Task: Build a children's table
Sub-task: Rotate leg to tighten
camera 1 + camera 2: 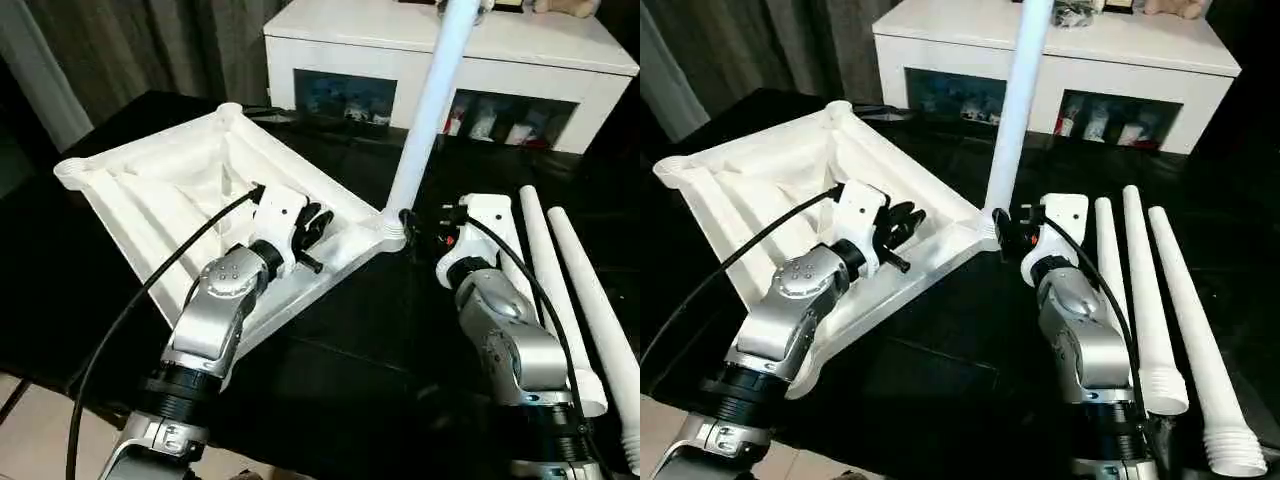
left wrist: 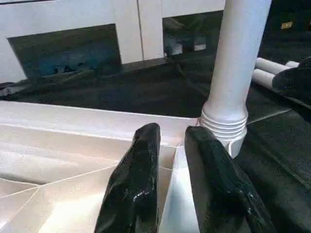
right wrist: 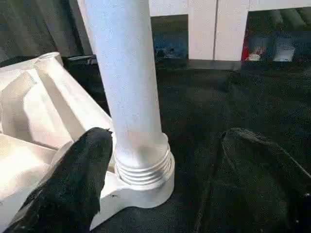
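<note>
**One leg upright in its corner socket, both tools close by**

Right now the biggest thing in sight is the black table (image 1: 330, 370), which carries all the parts. Behind it stands a white low cabinet (image 1: 520, 60) with dark glass openings along its front.

On the black surface, toward the robot's left, lies the white square table top (image 1: 170, 190), flipped so its ribbed underside faces up and its rounded corner sockets show at the corners. From the corner socket (image 3: 146, 187) nearest the middle of the scene a long round white leg (image 1: 425, 110) rises almost upright, leaning slightly, its ringed base seated in the socket. Three loose legs (image 1: 1150, 300) lie side by side on the black surface at the robot's right, well apart from the top, their ringed ends pointing toward the robot.

The left tool (image 1: 312, 232) hovers over the near edge of the upturned top, a short way from the standing leg; its two black fingers (image 2: 133, 189) sit a narrow gap apart and pinch nothing. The right tool (image 3: 160, 184) is just beside the base of the standing leg, its fingers (image 3: 73, 189) spread wide on either side of the socket without clasping the leg.
</note>
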You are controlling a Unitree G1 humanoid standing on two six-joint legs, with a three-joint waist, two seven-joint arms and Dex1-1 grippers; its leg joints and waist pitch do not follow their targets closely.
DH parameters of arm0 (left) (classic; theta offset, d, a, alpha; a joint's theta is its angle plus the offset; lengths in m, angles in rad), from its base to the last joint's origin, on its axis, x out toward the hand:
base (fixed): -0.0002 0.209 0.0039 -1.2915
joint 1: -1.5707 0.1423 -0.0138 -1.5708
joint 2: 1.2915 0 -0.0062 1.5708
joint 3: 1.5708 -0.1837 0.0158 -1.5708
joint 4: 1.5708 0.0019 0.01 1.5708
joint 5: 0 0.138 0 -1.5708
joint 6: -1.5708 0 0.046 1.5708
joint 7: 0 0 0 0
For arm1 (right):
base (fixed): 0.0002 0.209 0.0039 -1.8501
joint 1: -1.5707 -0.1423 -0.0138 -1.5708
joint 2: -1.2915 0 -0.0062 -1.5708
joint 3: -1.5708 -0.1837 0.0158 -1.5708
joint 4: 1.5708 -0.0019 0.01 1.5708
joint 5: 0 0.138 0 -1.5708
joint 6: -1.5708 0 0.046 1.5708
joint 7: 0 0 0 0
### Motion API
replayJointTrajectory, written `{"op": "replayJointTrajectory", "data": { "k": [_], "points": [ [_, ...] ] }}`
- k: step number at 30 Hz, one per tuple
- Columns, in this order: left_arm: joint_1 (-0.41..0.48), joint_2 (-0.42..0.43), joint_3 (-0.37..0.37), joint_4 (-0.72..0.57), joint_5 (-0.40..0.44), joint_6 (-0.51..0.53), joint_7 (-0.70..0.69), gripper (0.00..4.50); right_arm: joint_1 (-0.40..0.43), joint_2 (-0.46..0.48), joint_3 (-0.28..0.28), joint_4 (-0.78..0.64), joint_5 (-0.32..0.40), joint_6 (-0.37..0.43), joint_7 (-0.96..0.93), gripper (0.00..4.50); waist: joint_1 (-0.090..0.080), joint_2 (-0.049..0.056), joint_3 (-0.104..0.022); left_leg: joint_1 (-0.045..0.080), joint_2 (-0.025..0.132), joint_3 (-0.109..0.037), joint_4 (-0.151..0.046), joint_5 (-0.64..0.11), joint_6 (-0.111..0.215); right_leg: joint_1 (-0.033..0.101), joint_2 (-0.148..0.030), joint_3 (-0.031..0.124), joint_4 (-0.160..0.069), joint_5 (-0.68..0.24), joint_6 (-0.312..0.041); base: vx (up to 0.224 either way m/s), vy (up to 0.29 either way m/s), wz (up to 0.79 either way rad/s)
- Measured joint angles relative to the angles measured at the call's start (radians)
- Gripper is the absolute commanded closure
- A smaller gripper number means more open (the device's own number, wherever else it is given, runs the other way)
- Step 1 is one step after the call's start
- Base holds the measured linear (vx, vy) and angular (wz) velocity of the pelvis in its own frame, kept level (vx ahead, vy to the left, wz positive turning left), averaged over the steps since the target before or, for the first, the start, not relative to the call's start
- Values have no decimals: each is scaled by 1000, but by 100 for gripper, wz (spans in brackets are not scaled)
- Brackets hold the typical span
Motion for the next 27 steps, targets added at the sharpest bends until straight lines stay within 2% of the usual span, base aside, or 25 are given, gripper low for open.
{"op": "replayJointTrajectory", "data": {
  "k": [27],
  "points": [
    [0,0,0,0,-7,0,0,343,0,0,0,0,0,0,0,52,0,0,0,0,0,0,0,0,0,-1,0,0,0,0,0,0,0,0]
  ]
}}
